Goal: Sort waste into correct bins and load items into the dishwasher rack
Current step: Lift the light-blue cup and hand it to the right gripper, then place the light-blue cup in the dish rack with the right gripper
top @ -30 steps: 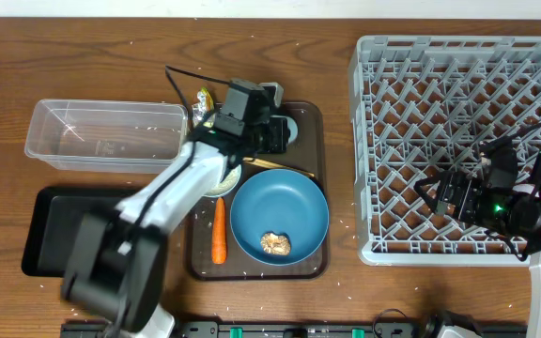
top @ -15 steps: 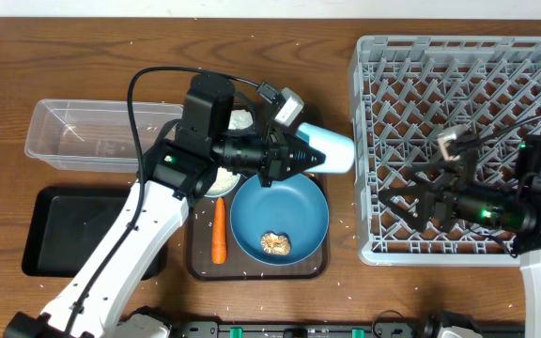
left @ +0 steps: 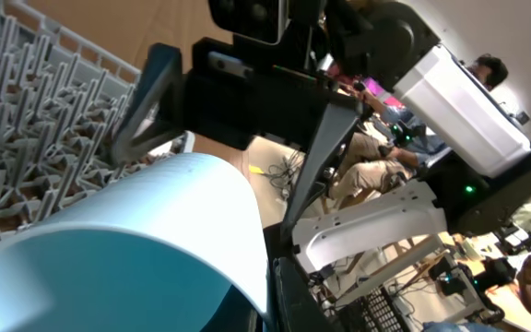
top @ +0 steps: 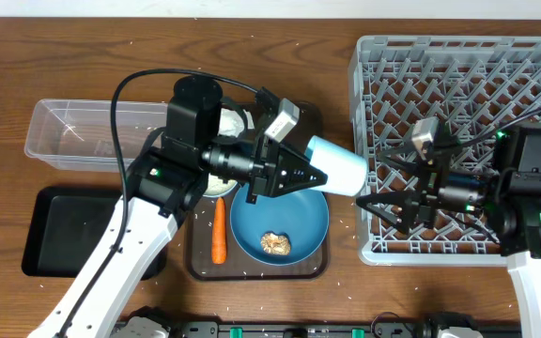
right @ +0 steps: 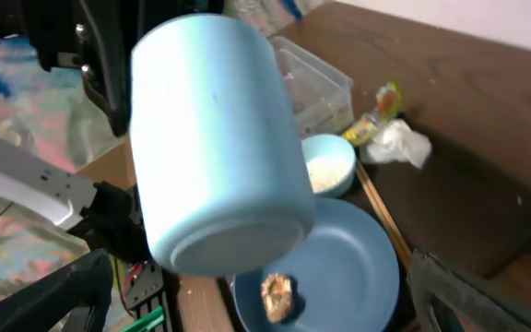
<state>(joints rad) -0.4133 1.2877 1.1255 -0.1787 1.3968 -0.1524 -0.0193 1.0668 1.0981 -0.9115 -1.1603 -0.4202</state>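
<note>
1. The left jaws are clamped on the light-blue cup [top: 338,169], holding it in the air between the blue plate [top: 299,207] and the rack [top: 458,56].
2. The right jaws gape wide and empty just beside the cup, over the rack's left edge.

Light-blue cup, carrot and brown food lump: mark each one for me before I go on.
Light-blue cup [top: 339,166], overhead view, middle of its side wall.
Carrot [top: 219,230], overhead view, midway along its length.
Brown food lump [top: 275,244], overhead view, centre of its top.
</note>
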